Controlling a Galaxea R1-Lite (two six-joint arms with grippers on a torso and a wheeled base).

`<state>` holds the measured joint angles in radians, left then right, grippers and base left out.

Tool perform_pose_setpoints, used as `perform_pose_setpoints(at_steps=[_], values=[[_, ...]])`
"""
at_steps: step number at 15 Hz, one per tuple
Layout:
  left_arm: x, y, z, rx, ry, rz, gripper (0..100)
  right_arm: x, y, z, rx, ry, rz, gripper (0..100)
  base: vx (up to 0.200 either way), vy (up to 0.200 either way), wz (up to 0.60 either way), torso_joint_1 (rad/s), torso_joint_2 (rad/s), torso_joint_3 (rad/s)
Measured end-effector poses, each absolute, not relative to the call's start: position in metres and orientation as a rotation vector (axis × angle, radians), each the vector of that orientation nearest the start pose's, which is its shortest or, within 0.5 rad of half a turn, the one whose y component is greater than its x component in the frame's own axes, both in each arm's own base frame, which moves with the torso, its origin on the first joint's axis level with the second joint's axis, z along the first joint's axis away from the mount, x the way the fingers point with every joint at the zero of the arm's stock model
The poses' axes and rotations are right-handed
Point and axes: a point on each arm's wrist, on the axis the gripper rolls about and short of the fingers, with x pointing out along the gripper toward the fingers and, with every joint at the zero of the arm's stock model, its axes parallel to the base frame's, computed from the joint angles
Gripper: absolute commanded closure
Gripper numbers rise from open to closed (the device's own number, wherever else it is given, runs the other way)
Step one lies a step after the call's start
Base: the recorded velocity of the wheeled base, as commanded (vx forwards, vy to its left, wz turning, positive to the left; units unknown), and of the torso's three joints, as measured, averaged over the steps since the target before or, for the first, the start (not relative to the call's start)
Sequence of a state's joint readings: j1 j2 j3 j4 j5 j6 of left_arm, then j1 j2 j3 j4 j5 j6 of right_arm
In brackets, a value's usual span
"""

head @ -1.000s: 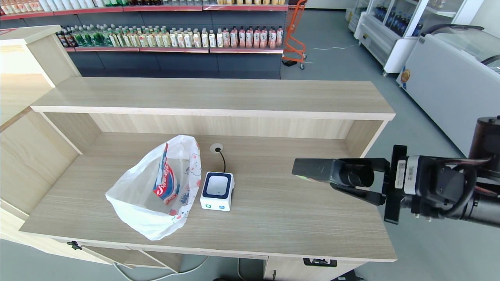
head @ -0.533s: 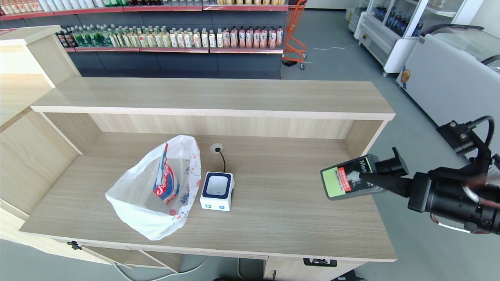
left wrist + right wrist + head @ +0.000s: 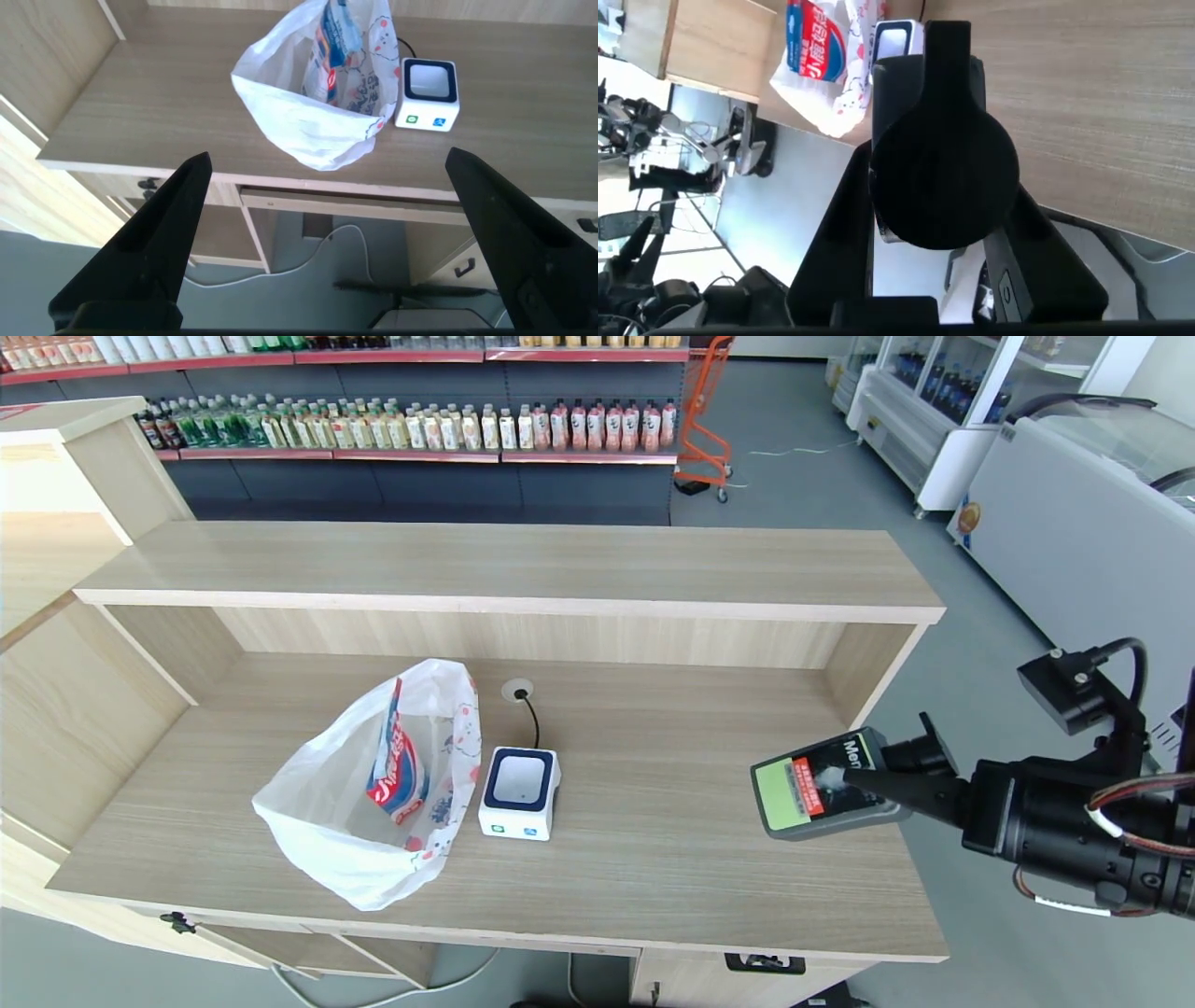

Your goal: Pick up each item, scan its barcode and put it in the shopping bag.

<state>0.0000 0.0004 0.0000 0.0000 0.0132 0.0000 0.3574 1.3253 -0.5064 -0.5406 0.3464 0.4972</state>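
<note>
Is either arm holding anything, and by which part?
The right gripper holds a dark labelled box by the end nearest its wrist; the labelled end sticks out over the counter. The left gripper is open, empty.

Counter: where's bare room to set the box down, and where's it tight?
Biggest bare patch: counter between the scanner and its right end, where the right gripper holds the dark box. The strip in front of the scanner is free. Tight: shopping bag and scanner nearly side by side, cable behind the scanner.

Shopping bag (image 3: 317, 821) was set left on the counter (image 3: 672, 849), packet (image 3: 397, 767) inside; barcode scanner (image 3: 519, 793) placed just right; box (image 3: 814, 786) held over the right end.
</note>
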Motion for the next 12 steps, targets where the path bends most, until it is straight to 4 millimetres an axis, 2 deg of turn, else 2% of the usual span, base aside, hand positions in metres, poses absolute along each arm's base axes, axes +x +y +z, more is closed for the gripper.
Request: perform_pose_setpoints(at_steps=[8,12], values=[[-0.0228,0.0003,0.0755,-0.003,0.000,0.014,0,0.1826,0.0761,0.1849,0.472,0.475,0.605,100,0.000,0.200,0.00,0.002,0.00,0.004],[-0.0228,0.0003,0.0755,-0.002,0.000,0.013,0,0.1888,0.0769,0.1833,0.466,0.481,0.594,100,0.000,0.200,0.00,0.004,0.00,0.005]])
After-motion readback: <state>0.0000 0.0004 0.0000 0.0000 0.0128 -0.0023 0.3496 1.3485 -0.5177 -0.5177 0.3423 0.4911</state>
